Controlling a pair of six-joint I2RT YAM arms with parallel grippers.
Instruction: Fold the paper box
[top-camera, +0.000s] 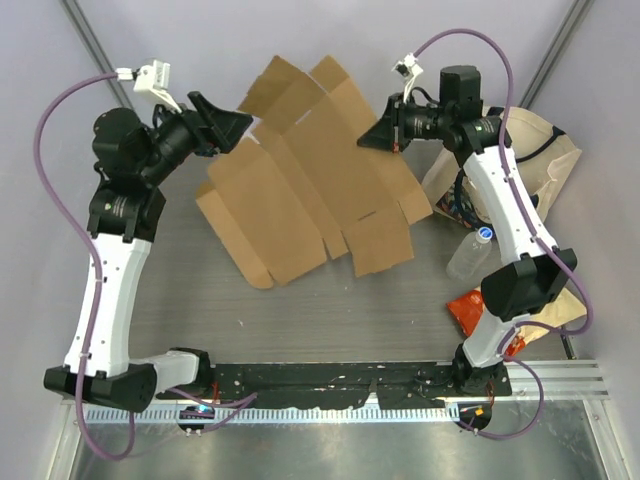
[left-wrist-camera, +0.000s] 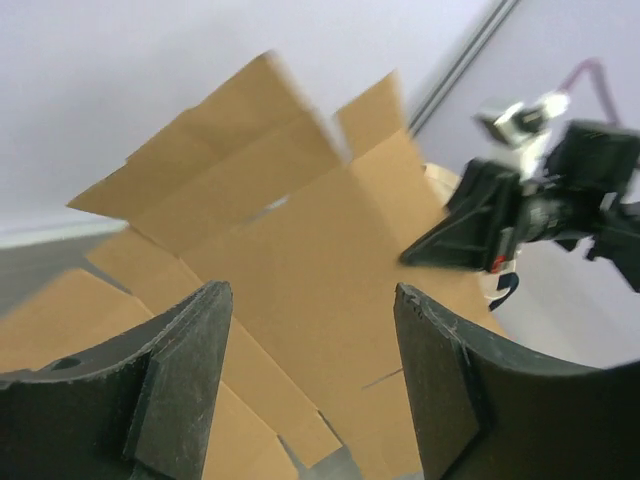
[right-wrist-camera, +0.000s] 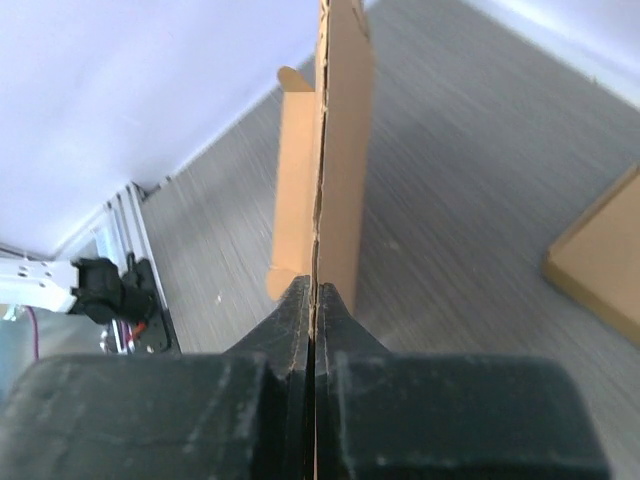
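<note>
"Two hands are seen at the paper box (top-camera: 300, 190) — how is each one set?"

"The right hand (top-camera: 385, 135) is clenched on the box's far right edge; in its wrist view the card is seen pinched edge-on between the closed fingers (right-wrist-camera: 290, 320). The left hand (top-camera: 222, 125) is released, fingers (left-wrist-camera: 190, 350) spread, nothing held, just beside the upper left flaps."

"And where is the box found?"

"It is spread as an unfolded blank in the middle of the bench (top-camera: 200, 310), the near panels resting on the surface and the far side raised."

"What is called for in the step at hand?"

"A second grip is judged to be needed. The open left hand should be brought squarely over a flap edge, so that the card is taken deep between the pads. The right pinch is best held firm meanwhile — if it is slackened, the raised side may drop and the blank may be slid toward the bottle (top-camera: 470, 255) at the right. The fold should then be made along a scored line, since thin card is easily buckled."
</note>
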